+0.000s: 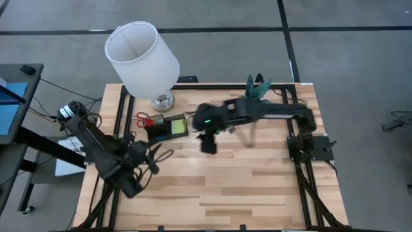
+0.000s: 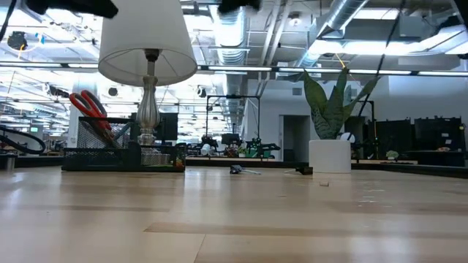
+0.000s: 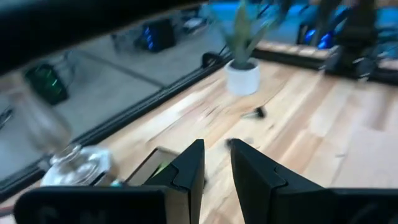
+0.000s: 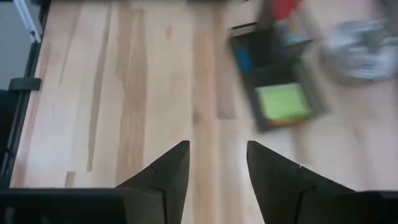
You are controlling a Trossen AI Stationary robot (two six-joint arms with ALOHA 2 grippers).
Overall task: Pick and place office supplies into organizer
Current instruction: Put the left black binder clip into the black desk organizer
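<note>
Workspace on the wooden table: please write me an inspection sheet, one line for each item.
Surface: wooden table, bare at the front.
Job's things: black organizer near the lamp, holding red-handled scissors upright and a green sticky-note pad.
Clutter: white-shaded lamp; potted plant at the far edge; small dark bits on the wood, too small to name.
Grippers: left gripper over the table's left side, jaws apart, empty; right gripper above mid-table beside the organizer, jaws apart, empty.
Cables: a loop by the left arm.
Surroundings: concrete floor, side desk.
</note>
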